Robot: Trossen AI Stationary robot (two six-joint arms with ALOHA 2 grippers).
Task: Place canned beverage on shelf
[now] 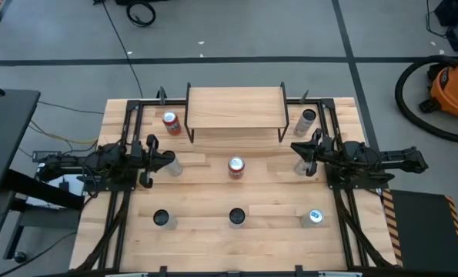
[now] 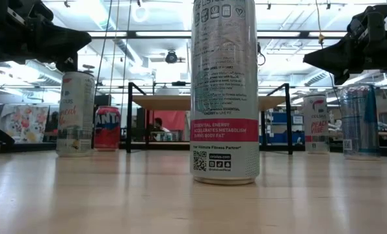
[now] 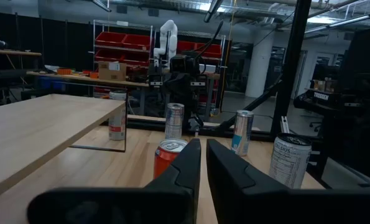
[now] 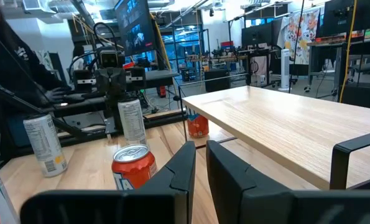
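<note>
Two grippers, left (image 1: 169, 158) and right (image 1: 296, 148), closed and empty beside the shelf (image 1: 235, 107).
Centre-frame can (image 1: 235, 167) looks rigid, smooth, likely slippery; best gripped mid-body.

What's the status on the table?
Left hand and right hand shut, empty. Light-wood shelf bare. Red-topped can mid-table, nothing blocking.

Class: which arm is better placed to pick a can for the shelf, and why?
Either, roughly: the left gripper and right gripper, both shut and empty, flank the red-topped can before the shelf.
</note>
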